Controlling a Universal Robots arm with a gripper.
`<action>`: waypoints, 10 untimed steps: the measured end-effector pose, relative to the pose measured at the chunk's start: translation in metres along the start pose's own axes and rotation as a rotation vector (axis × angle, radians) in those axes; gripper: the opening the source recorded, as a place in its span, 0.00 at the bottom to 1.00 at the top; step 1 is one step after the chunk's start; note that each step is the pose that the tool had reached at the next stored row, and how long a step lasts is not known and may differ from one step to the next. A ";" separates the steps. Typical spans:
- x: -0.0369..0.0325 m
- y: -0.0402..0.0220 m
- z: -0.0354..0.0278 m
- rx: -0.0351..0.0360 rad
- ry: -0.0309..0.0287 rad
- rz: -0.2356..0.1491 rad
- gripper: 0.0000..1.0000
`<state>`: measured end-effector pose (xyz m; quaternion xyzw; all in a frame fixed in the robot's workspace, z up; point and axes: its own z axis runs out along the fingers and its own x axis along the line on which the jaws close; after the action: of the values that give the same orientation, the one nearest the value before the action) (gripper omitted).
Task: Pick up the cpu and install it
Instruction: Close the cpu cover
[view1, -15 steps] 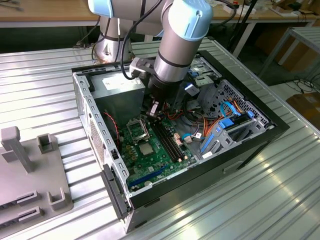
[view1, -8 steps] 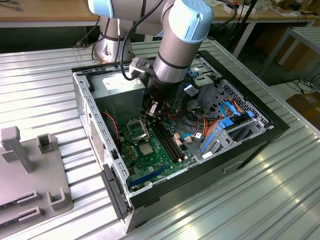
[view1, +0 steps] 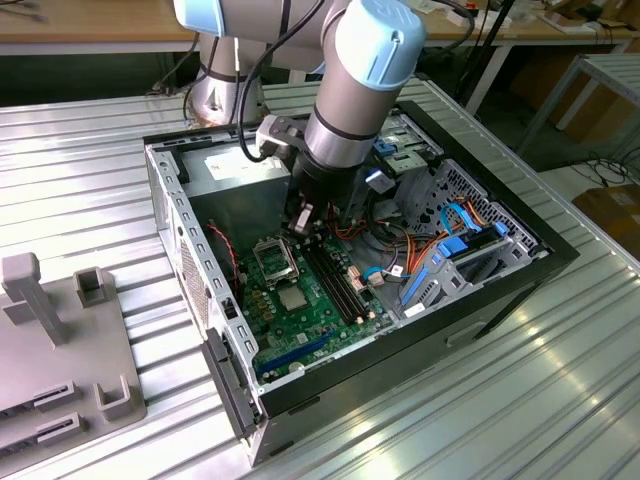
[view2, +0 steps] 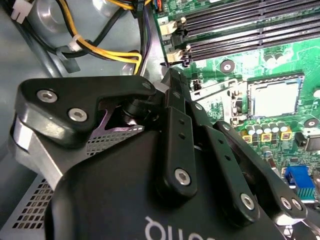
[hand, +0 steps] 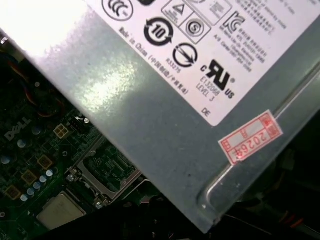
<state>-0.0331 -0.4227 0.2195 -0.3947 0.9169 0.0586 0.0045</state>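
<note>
Gripper (view1: 305, 218) hangs at one o'clock of the socket (view1: 275, 260), grip hidden, but it does not carry the cpu, probably light, stiff, contact-fragile, best held by opposite edges.

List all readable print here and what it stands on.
White label on the grey metal box: symbols and fine print, including "Made in China" and "LEVEL 3".
Red sticker on that box: digits, "2026".
Green board: white lettering, "DELL".
</note>
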 end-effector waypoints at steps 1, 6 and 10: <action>0.0000 -0.0001 0.0001 -0.0060 -0.0063 0.000 0.11; 0.0013 -0.0013 0.0006 -0.0194 -0.0204 -0.001 0.11; 0.0042 -0.0040 0.0003 -0.0218 -0.0230 -0.001 0.11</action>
<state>-0.0331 -0.4283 0.2186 -0.3945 0.9159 0.0731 0.0108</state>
